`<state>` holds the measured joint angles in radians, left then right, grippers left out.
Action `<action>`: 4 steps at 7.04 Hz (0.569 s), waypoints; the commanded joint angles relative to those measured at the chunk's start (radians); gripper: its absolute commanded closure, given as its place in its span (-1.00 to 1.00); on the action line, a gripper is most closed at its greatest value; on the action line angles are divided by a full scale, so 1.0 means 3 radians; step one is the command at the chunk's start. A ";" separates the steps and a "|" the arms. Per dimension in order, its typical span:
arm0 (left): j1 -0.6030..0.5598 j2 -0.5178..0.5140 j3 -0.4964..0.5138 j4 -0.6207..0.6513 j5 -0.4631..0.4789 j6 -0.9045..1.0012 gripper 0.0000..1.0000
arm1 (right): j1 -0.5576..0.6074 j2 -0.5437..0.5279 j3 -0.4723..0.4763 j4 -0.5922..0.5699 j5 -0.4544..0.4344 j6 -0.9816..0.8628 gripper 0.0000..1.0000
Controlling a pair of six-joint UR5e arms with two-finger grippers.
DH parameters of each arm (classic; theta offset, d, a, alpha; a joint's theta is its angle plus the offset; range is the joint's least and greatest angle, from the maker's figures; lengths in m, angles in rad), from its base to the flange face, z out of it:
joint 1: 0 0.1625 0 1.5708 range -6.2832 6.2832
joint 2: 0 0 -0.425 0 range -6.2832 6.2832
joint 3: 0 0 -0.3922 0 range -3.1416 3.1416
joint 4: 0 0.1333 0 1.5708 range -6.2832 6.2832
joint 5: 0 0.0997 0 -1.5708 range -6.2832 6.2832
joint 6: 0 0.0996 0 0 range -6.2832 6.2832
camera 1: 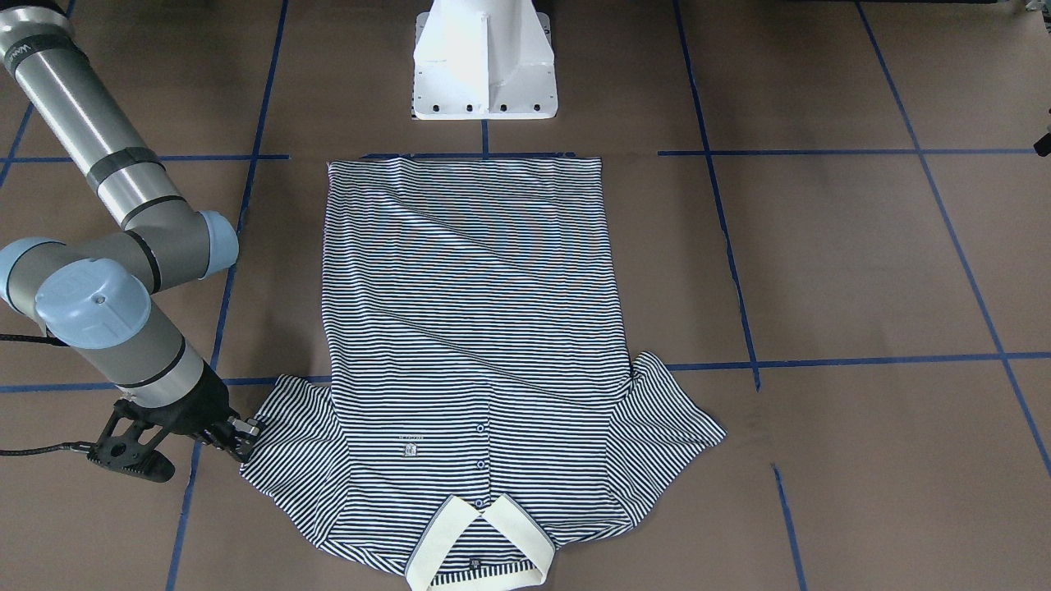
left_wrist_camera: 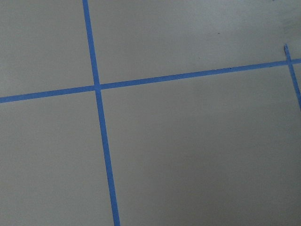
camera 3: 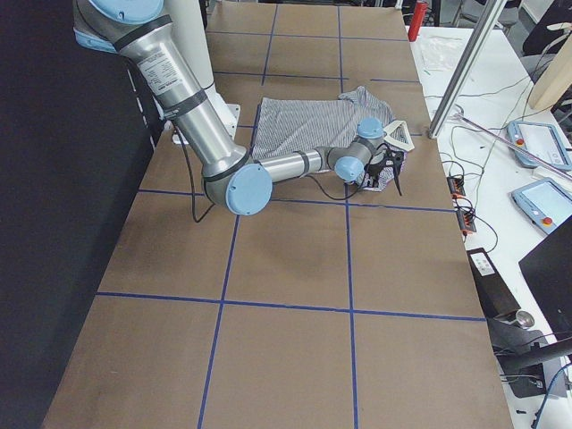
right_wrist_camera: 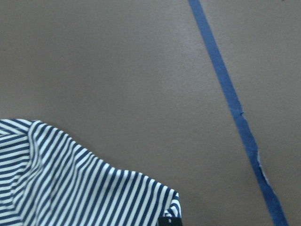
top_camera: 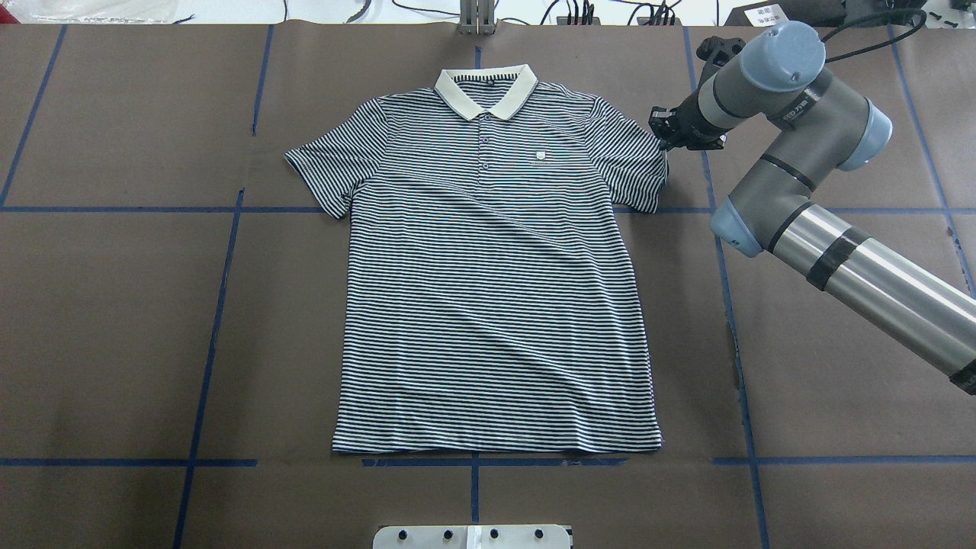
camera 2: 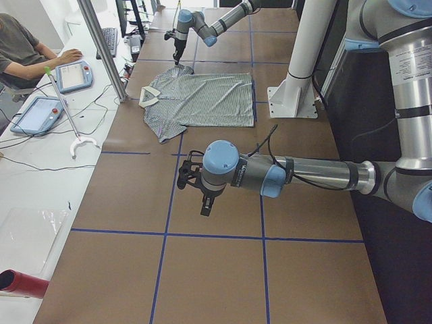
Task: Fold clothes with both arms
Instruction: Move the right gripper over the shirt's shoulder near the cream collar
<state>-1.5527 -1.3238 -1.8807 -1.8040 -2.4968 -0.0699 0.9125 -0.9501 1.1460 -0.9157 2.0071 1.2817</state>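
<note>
fingers (camera 1: pixel 240 427) of the right gripper (camera 1: pixel 249 438) sit at the outer hem of one sleeve (camera 1: pixel 296 435) of the polo shirt (camera 1: pixel 476 328) and touch its edge. from across the table i cannot tell whether they pinch the cloth or stand apart. the striped shirt lies flat and face up on the brown table (camera 1: pixel 862 263), with its collar (camera 1: pixel 484 538) on the side away from the white pedestal (camera 1: pixel 484 57) and its bottom hem near it. the right arm (camera 1: pixel 107 295) comes in bent on this view's left.

overhead, the same gripper meets the sleeve on the view's right, just beside a blue tape line (top_camera: pixel 737 366). both sleeves spread outward, and the body has a few slanting creases.

from the table's left end, the left arm (camera 2: pixel 304 175) reaches out over bare table, well apart from the shirt. the left gripper (camera 2: pixel 205 209) points down, and its finger state cannot be told. an operator (camera 2: pixel 20 47) sits at the side bench.

from the right end, the right arm stretches to the near sleeve, and its gripper partly hides it.

the left wrist camera shows only table and crossing tape lines.

the right wrist camera shows the sleeve's striped corner at lower left. a small black tip sits at its hem on the bottom edge, too little to judge the grip.
</note>
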 commanded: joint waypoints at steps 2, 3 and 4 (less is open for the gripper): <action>0.0001 0.0010 0.0000 0.0005 -0.0007 -0.0002 -1.00 | -0.0320 0.0618 0.0097 -0.0564 -0.0183 0.0768 1.00; 0.0001 0.0005 0.0005 0.0000 -0.0007 -0.0002 -1.00 | -0.0443 0.0853 -0.0090 -0.0791 -0.0530 0.0871 1.00; 0.0001 0.0005 0.0000 0.0000 -0.0007 0.0003 -1.00 | -0.0454 0.0901 -0.0249 -0.0788 -0.0584 0.0877 1.00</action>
<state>-1.5524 -1.3220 -1.8799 -1.8035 -2.4987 -0.0701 0.7963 -0.7228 1.1248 -1.1197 1.8847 1.5246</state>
